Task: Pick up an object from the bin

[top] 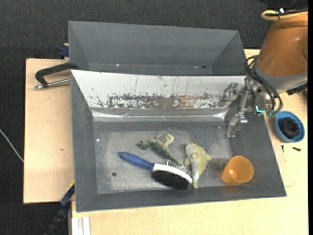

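Observation:
My gripper (234, 126) hangs at the bin's right side, above the floor near the right wall, its metal fingers pointing down with nothing visible between them. Below it and slightly forward, an orange cup (237, 170) stands upright in the front right corner. Left of the cup rests a pale yellow-green toy animal (196, 158). A brush with a blue handle and a black and white head (161, 170) lies across the front middle. Behind the brush sits a green toy dinosaur (157, 144).
The things lie along the front half of the bin floor. The back wall is scratched metal. The arm with its orange cover stands over the right rim.

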Tool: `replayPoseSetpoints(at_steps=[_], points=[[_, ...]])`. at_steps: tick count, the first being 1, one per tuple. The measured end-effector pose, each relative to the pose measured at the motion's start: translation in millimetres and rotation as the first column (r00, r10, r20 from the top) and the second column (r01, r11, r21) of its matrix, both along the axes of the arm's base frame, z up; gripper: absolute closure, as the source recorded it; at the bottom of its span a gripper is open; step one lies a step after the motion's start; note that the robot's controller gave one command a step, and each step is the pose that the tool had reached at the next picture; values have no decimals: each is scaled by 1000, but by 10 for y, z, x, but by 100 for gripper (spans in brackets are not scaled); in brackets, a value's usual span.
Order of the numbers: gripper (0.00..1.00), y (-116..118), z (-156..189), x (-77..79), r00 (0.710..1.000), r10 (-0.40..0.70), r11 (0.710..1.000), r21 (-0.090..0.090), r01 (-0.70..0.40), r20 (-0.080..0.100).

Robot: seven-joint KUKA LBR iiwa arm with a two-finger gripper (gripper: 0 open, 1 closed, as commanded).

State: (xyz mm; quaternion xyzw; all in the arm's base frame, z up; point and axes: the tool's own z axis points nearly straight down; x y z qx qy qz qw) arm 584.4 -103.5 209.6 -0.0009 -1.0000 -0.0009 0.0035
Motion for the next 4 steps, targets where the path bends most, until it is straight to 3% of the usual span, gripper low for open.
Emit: replayPoseSetpoints(at_steps=[1, 2, 3, 4], points=[[0, 452, -1334, -158, 999, 50, 999, -2, -50, 8], [0, 849, -948, -615, 984, 178, 984, 0, -178, 7], [100, 840, -961, -609, 984, 177, 984, -1, -177, 7], [100, 878, -1229, -595, 732, 681, 732, -8, -681, 18]])
